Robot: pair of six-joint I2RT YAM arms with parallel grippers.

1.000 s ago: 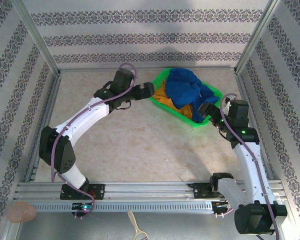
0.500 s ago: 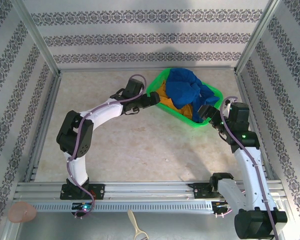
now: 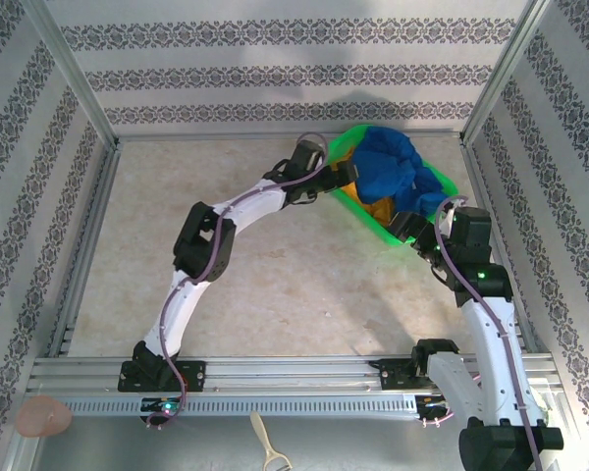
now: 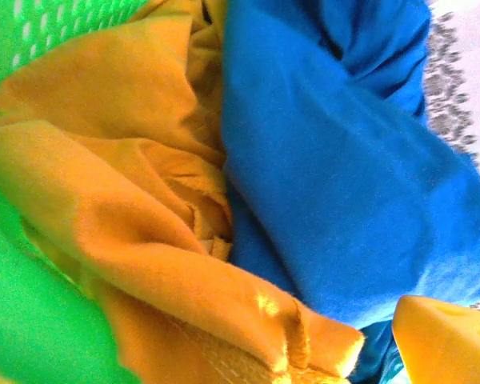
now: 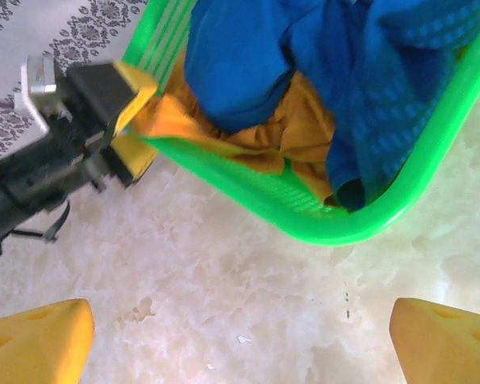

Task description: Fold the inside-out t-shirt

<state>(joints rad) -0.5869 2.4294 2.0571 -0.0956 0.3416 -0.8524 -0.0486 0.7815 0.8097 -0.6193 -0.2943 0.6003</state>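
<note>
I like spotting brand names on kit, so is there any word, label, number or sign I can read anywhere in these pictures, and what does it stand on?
None can be read.
The blue t-shirt shows no lettering on the folds in view.
The orange-yellow garment and the green basket are plain too.
The wall stripes are an ornamental pattern, not writing.

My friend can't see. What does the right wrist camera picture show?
A green basket sits on the pale table, holding a crumpled blue t-shirt on top of an orange-yellow garment. The left hand, open, is at the basket's left rim. The right hand hangs open over the table, its yellow fingertips wide apart.
</note>
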